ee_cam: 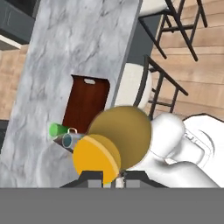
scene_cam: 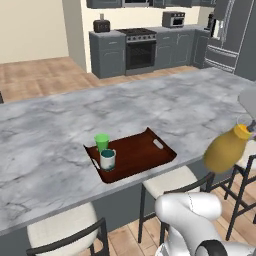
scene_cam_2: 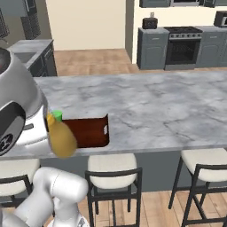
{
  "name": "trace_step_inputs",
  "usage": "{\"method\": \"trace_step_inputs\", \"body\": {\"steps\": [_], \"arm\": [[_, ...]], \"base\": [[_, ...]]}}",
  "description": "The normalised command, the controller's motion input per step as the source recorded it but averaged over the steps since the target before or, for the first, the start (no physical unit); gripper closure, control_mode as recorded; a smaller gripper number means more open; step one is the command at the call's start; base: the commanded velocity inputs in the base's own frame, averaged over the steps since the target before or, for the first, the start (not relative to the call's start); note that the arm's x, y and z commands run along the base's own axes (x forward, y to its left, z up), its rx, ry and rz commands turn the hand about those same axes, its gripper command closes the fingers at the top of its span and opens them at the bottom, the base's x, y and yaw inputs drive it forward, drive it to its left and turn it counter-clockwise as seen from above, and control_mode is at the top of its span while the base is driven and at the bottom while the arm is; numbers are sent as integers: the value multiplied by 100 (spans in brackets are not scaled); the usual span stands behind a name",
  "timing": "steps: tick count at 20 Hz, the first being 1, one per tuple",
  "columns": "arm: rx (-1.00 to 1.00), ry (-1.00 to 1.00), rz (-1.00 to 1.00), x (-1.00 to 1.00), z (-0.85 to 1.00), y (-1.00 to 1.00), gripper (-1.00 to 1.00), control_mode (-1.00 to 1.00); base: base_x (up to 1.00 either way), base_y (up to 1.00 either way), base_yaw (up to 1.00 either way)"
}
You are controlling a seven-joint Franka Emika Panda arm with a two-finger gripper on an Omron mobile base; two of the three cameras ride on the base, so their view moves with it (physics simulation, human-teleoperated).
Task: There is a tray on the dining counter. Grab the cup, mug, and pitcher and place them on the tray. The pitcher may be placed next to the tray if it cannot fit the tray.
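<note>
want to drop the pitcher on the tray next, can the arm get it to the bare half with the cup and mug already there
Probably yes. The gripper holds the pitcher by its neck, in the air off the counter's near edge. The cup and mug crowd the tray's left end, leaving its right half bare.

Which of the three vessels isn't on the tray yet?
The pitcher, mustard yellow, is held in the air off the counter edge; the green cup and white mug stand on the tray.

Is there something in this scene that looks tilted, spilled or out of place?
Only the pitcher stands out: it hangs tilted in the air beside the dining counter, gripped at its neck by the gripper. The cup and mug stand upright on the tray. Nothing looks spilled.
</note>
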Motion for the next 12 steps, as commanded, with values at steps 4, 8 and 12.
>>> {"method": "trace_step_inputs", "body": {"steps": [4,8,12], "arm": [[-6,10,0,61,1,44,100,-100],[0,0,5,73,-32,11,100,-100],[2,-4,9,77,-43,1,100,-100]], "base": [[0,0,0],[0,0,0],[0,0,0]]}}
